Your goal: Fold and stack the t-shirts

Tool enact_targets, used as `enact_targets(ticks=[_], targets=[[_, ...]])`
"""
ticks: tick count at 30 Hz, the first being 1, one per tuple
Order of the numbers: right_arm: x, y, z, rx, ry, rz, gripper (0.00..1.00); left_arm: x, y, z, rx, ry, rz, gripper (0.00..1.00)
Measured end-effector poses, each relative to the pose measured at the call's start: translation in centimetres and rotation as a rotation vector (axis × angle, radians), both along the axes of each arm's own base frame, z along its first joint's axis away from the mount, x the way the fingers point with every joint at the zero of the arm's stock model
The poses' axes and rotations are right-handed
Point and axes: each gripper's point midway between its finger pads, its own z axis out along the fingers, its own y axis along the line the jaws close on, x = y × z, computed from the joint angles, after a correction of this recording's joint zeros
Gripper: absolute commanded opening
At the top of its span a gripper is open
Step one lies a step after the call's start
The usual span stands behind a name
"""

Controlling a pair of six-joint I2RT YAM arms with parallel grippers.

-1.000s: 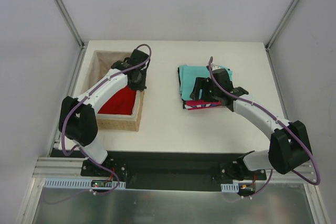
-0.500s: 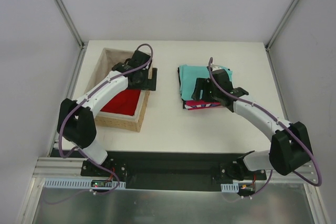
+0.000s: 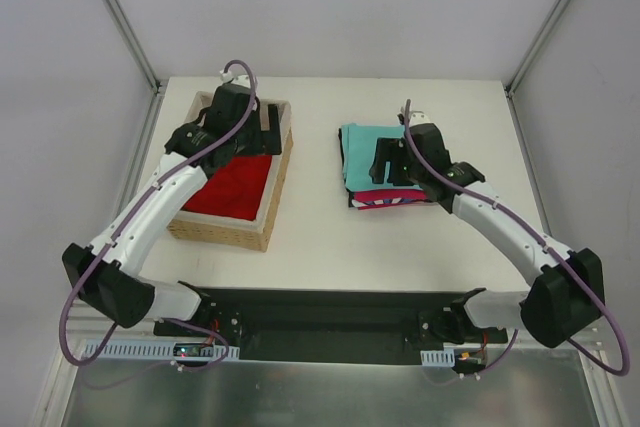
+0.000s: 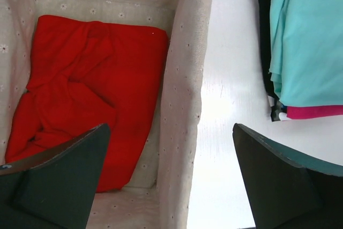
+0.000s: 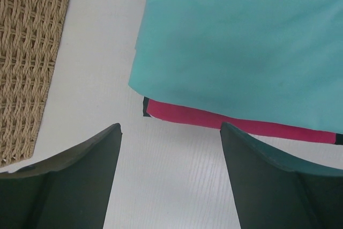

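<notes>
While my left fingers point(image 4: 59, 186) hang spread wide and empty over the wicker basket point(image 4: 182, 79), the red t-shirt point(image 4: 91, 89) lies crumpled inside it on the cloth lining. My right fingers point(image 5: 278, 186) are apart too, holding nothing, above an edge of the folded stack on the tabletop point(image 5: 161, 175), where the teal t-shirt point(image 5: 241, 41) lies on the pink t-shirt point(image 5: 214, 119).

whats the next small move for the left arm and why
Probably keep raising the left gripper away from the red t-shirt without grasping it. Its jaws stand open and empty above the basket, where that shirt lies crumpled, while the teal t-shirt already tops the folded stack beside it.
</notes>
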Motion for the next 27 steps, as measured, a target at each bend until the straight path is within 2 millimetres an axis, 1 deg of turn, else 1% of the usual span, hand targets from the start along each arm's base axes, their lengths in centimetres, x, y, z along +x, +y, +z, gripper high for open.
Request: enact_targets(ticks=[3, 6, 10, 15, 18, 22, 27], targets=[[-0.4, -0.1, 0.4, -0.016, -0.009, 0.006, 0.79, -0.7, 0.3, 0.5, -0.017, -0.015, 0.008, 0.99], [-0.9, -0.3, 1.0, -0.028, -0.023, 0.015, 0.79, -1.6, 0.8, 0.2, -0.018, -0.009, 0.012, 0.99], [-1.4, -0.6, 2.5, -0.028, -0.068, 0.020, 0.79, -2.7, 1.5, -0.1, -0.013, -0.005, 0.018, 0.99], [-2.0, -1.2, 4.8, -0.023, -0.136, 0.010, 0.79, -3.5, 2.3, 0.8, -0.022, -0.043, 0.033, 0.99], [-2.3, -1.7, 5.5, -0.026, -0.159, -0.002, 0.79, -4.1, 2.6, 1.5, -0.035, -0.068, 0.034, 0.99], [-2.7, -2.1, 6.2, -0.029, -0.178, -0.013, 0.79, -4.7, 3.0, 1.9, -0.046, -0.092, 0.036, 0.99], [-2.8, -2.1, 6.4, -0.041, -0.184, -0.020, 0.79, -5.0, 3.2, 1.2, -0.036, -0.082, 0.041, 0.99]])
